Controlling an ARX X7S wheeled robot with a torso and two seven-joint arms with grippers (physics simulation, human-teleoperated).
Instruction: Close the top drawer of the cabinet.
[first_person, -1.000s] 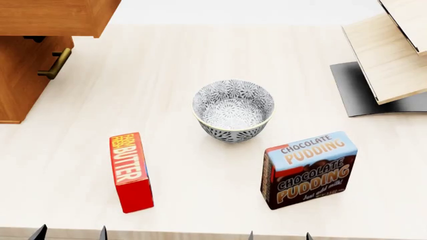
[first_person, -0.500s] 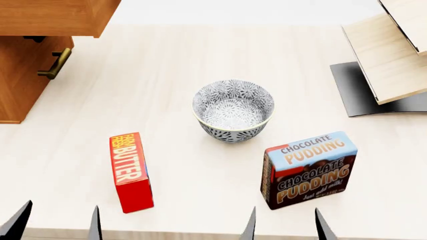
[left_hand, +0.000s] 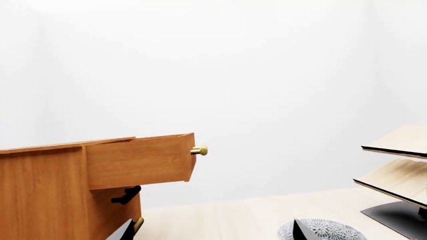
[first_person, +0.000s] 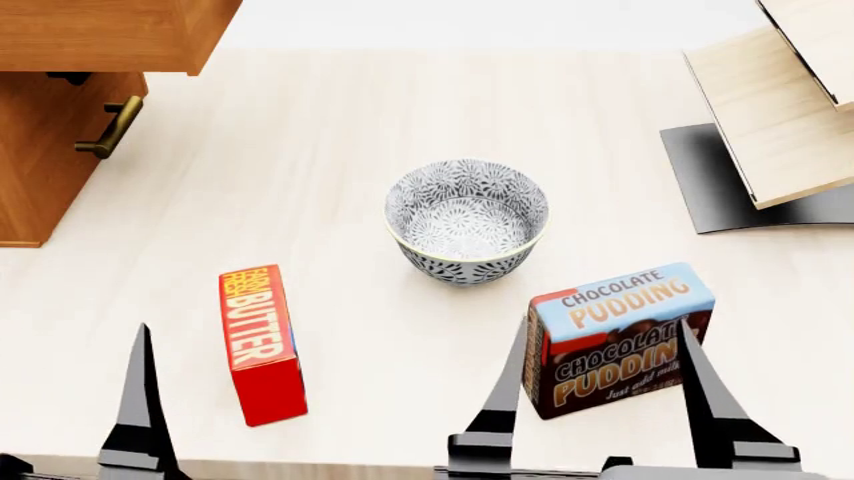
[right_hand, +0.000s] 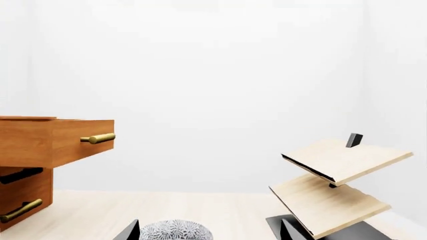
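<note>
The cabinet (first_person: 40, 170) stands at the table's far left. Its top drawer (first_person: 114, 35) is pulled out and overhangs the lower drawer front. In the left wrist view the top drawer (left_hand: 140, 160) juts out with its brass handle (left_hand: 199, 150) at the end. It also shows in the right wrist view (right_hand: 57, 142). My left gripper (left_hand: 212, 230) is open and empty. One of its fingers (first_person: 136, 400) stands near the table's front edge, left of the butter box. My right gripper (first_person: 602, 325) is open and empty, in front of the pudding box. Both are far from the drawer.
A patterned bowl (first_person: 467, 220) sits mid-table. A red butter box (first_person: 260, 342) lies at the front left, and a chocolate pudding box (first_person: 617, 338) at the front right. Pale wood shelf panels (first_person: 781, 110) on a black base stand at the back right. The lower drawer's brass handle (first_person: 110, 127) sticks out.
Both grippers have risen from the bottom edge of the head view, so their fingers show much taller. The drawer and the table objects have not moved.
</note>
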